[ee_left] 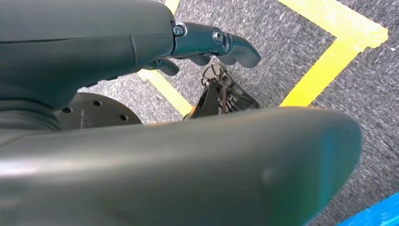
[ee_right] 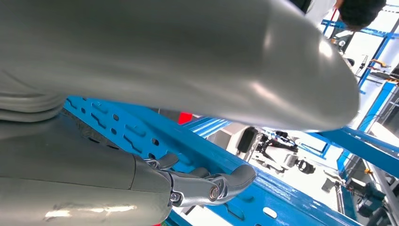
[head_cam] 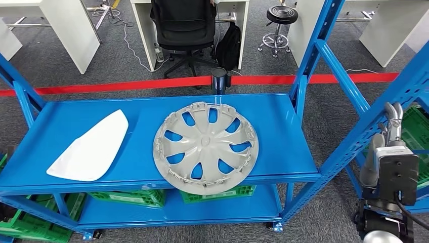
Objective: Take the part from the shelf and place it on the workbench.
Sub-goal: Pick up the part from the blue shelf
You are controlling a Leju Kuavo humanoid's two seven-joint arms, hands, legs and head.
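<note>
Right fingers hang well apart from hubcap.

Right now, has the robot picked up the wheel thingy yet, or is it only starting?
Only starting. Nothing looks done: the grey wheel cover lies flat on the blue shelf, beside a white part. Nothing is in hand: the right hand is raised beside the shelf's post, holding nothing, and the left hand hangs over the floor. Reaching, grasping and carrying to the workbench are all left.

Matt grey plastic wheel cover and smooth white panel — on a glossy blue painted-metal shelf — over rough grey carpet floor.
</note>
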